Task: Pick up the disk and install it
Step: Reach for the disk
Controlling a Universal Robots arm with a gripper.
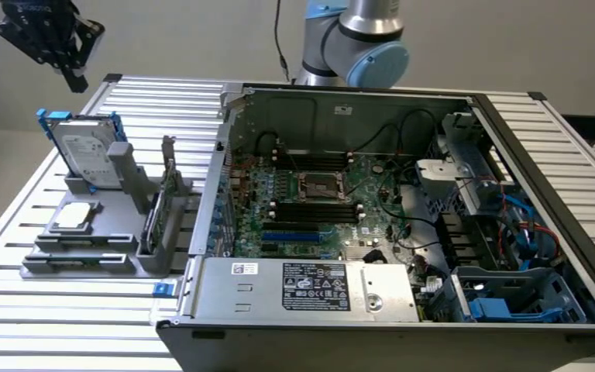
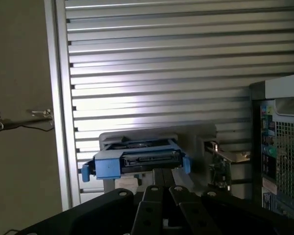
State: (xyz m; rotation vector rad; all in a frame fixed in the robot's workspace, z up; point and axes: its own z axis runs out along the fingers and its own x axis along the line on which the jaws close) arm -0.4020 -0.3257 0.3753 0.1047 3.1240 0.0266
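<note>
The gripper [image 1: 71, 78] hangs high above the slatted surface [image 1: 29, 325], its fingers [image 2: 149, 205] drawn close together with nothing between them. Well below it, the disk [image 1: 83, 155] stands upright in a grey holder [image 1: 122, 182], on the exterior view's left of the open computer case [image 1: 380, 345]

Arm [image 1: 368, 43]: grey with a blue joint cap, upper middle of the exterior view.
Gripper [image 1: 70, 71]: black, high at the exterior view's left, pointing down, hanging free.
</note>
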